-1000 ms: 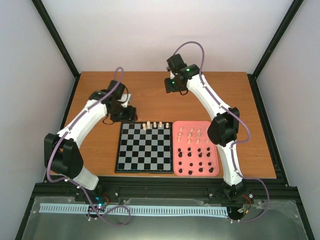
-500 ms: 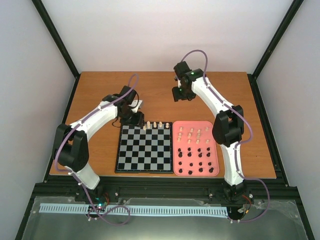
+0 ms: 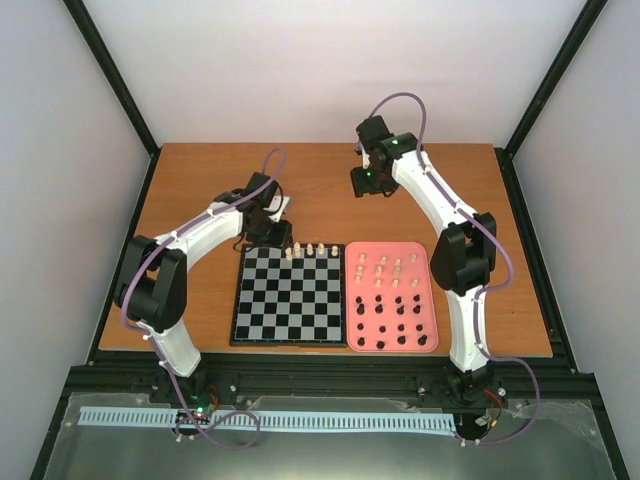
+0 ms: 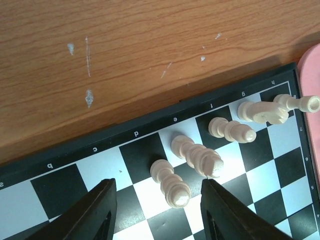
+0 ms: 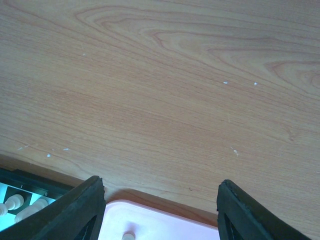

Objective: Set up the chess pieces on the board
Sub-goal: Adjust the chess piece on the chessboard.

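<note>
The board (image 3: 290,300) lies toward the 6 o'clock edge of the counter (image 3: 200,190). A short row of cream chess pieces (image 3: 309,249) stands along its 12 o'clock edge, with more, cream and black, in the pink tray (image 3: 390,246) at its 3 o'clock. The left tool (image 4: 157,205) hangs part open and empty over that row's 9 o'clock end, and the right tool (image 5: 160,210), also part open and empty, is over the counter at the tray's 12 o'clock.

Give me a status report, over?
Left pincer open, right pincer open. Some cream pieces on the board, far row; rest in pink tray. Nothing blocking.
</note>
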You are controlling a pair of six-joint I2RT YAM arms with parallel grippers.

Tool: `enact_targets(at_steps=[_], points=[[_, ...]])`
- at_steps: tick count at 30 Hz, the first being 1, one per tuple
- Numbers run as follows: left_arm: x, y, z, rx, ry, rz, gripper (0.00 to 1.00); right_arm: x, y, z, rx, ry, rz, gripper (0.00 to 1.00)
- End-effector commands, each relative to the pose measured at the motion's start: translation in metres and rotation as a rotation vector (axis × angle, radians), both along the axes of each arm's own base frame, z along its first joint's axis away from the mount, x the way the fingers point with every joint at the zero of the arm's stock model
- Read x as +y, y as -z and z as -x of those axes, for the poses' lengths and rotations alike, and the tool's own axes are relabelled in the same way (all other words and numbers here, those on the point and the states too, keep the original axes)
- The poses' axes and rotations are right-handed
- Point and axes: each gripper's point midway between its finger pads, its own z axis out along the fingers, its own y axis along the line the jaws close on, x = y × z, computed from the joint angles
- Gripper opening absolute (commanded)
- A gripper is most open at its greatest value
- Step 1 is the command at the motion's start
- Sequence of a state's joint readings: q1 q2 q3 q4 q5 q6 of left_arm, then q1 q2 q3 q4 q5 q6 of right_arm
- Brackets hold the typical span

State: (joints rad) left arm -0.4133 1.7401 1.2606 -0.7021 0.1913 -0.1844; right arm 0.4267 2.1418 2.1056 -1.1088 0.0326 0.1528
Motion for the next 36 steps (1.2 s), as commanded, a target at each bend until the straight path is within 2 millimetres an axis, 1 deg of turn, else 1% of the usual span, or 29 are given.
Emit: enact_targets(at_steps=[1, 5, 6, 10, 13, 16, 19, 21, 24, 31, 36], points=[[-0.011, -0.007, 0.001, -0.031, 0.038, 0.046, 0.48, -0.008, -0.013, 0.002, -0.018, 0.001, -0.016, 0.61], [-0.013, -0.007, 0.009, -0.012, 0.06, 0.067, 0.45, -0.009, -0.011, 0.003, -0.01, 0.001, -0.029, 0.61], [-0.013, -0.005, 0.011, -0.003, 0.063, 0.068, 0.43, -0.009, -0.01, 0.003, -0.007, 0.001, -0.03, 0.61], [-0.013, -0.001, 0.014, 0.012, 0.074, 0.061, 0.42, -0.01, -0.009, 0.001, -0.006, 0.004, -0.035, 0.61], [-0.014, -0.002, 0.013, 0.009, 0.08, 0.062, 0.42, -0.012, -0.009, 0.001, -0.004, 0.007, -0.034, 0.61], [-0.017, 0.001, 0.012, 0.021, 0.083, 0.067, 0.38, -0.014, -0.009, 0.001, -0.004, 0.011, -0.035, 0.61], [-0.02, 0.004, 0.011, 0.032, 0.086, 0.071, 0.32, -0.015, -0.007, 0.001, 0.001, 0.013, -0.033, 0.61], [-0.02, 0.005, 0.01, 0.033, 0.084, 0.067, 0.32, -0.016, -0.007, 0.001, 0.001, 0.015, -0.034, 0.61], [-0.021, 0.005, 0.011, 0.036, 0.088, 0.069, 0.28, -0.016, -0.008, 0.001, 0.0, 0.016, -0.035, 0.61], [-0.025, 0.01, 0.015, 0.052, 0.101, 0.083, 0.32, -0.017, -0.002, 0.002, 0.013, 0.016, -0.032, 0.61], [-0.026, 0.015, 0.016, 0.066, 0.103, 0.078, 0.3, -0.017, -0.002, 0.002, 0.015, 0.014, -0.032, 0.61]])
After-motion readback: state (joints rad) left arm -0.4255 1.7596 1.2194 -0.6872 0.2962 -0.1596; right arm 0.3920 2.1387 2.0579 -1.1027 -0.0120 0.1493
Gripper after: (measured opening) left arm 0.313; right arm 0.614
